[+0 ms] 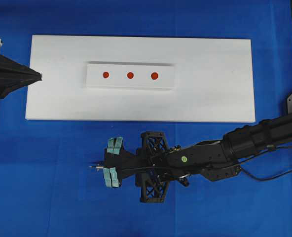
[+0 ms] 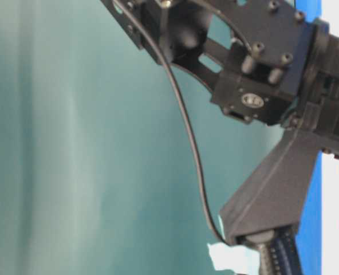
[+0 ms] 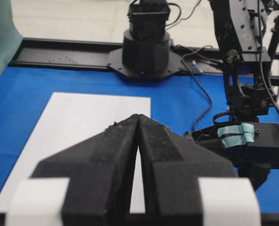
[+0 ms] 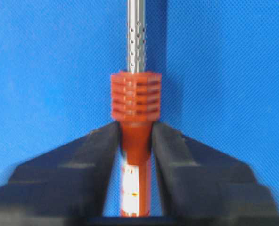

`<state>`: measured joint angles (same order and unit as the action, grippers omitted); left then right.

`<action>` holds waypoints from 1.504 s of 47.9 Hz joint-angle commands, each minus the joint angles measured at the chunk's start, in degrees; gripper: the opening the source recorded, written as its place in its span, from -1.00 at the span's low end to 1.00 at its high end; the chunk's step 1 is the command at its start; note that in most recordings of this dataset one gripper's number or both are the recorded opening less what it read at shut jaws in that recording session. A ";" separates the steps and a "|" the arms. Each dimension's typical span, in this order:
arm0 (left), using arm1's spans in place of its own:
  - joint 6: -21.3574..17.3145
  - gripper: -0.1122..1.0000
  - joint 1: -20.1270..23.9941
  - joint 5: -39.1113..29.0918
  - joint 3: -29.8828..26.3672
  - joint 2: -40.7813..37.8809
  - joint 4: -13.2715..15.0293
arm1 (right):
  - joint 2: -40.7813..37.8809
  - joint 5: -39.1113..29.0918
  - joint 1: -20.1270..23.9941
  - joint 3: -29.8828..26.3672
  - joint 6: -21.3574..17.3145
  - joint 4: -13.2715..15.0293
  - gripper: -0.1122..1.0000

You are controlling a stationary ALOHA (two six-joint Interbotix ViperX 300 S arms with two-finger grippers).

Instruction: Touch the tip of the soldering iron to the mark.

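Note:
The soldering iron (image 4: 135, 96) has a red-orange handle, a ribbed collar and a perforated silver shaft. It points left, low over the blue table in front of the white board. Its thin tip (image 1: 91, 167) sticks out past my right gripper (image 1: 107, 162), far from the three red marks (image 1: 130, 75) on the raised white strip. In the right wrist view my right gripper (image 4: 135, 128) has its fingertips pressed on the handle just behind the collar; the tip is out of that view. My left gripper (image 1: 39, 75) rests shut and empty at the board's left edge, also seen as the left gripper (image 3: 138, 117).
The white board (image 1: 210, 98) lies across the far half of the blue table (image 1: 47, 187). The iron's black cord (image 2: 186, 132) trails back along the right arm (image 1: 254, 138). A black arm base (image 3: 146, 47) stands beyond the board in the left wrist view.

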<state>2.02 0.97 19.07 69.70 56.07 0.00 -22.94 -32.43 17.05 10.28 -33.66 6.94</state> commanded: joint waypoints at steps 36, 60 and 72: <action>0.09 -0.80 -0.09 0.09 -0.62 -0.18 -0.09 | 12.92 -9.14 -0.18 -1.49 0.26 2.81 0.75; 0.09 -0.80 0.00 0.09 -0.62 -0.18 -0.09 | 20.74 -16.52 -1.76 -1.93 0.79 6.59 0.74; 0.09 -0.80 -0.09 0.09 -0.62 -0.18 -0.18 | 21.01 -16.70 -10.37 -1.93 8.09 6.50 0.74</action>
<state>2.02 1.05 18.81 69.70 56.07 0.00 -3.87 -49.31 9.14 9.58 -26.98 13.45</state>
